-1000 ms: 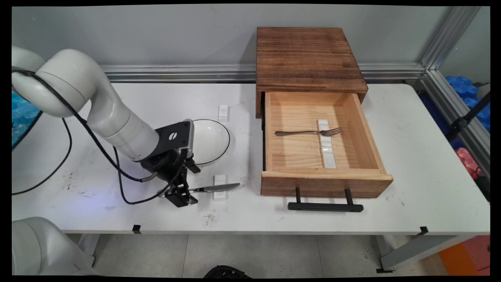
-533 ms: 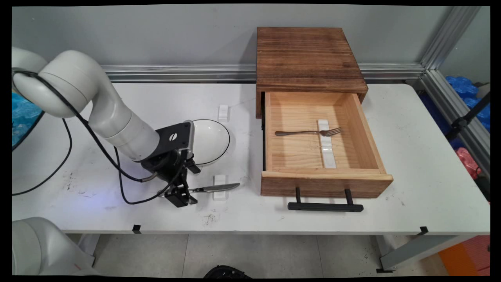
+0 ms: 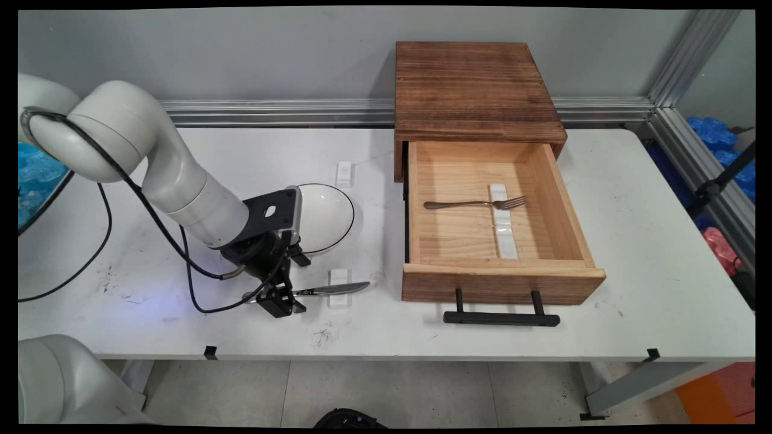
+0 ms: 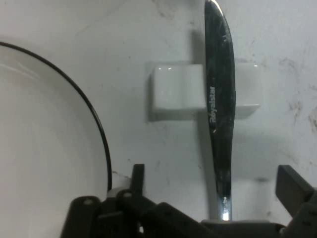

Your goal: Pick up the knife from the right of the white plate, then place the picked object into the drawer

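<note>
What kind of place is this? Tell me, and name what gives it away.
Probably a robotics lab or test bench, not a kitchen. A white table framed by aluminium rails holds a staged set: a wooden drawer box with a fork, and a knife at the arm's gripper.

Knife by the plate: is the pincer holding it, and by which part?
No. The pincer straddles the table knife's handle end, its blade lying across a white rest, but the jaws are open.
</note>
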Tool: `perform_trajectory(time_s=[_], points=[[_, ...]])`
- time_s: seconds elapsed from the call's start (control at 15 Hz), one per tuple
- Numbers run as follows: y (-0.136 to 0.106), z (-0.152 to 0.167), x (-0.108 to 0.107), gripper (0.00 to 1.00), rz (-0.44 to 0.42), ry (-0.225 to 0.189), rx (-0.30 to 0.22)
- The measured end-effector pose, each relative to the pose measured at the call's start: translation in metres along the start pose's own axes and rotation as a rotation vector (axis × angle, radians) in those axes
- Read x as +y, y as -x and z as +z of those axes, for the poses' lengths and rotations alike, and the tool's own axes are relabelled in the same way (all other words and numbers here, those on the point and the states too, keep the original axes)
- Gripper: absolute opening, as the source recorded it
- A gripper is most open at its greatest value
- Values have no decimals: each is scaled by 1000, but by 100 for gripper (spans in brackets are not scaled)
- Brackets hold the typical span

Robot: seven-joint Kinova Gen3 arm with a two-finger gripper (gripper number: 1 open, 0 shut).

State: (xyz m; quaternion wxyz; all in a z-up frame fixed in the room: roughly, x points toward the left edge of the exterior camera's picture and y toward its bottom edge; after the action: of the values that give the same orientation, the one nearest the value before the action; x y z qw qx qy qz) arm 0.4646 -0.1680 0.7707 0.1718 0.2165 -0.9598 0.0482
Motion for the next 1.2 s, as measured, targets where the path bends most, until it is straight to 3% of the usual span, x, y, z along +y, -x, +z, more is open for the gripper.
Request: perform_trajectory(time_s=[0.07, 0.13, 1.2], points=[[0, 0, 0, 100, -1, 1, 0], [0, 1, 0, 0, -1, 2, 0], [-5, -9, 9, 0, 1, 23, 8]])
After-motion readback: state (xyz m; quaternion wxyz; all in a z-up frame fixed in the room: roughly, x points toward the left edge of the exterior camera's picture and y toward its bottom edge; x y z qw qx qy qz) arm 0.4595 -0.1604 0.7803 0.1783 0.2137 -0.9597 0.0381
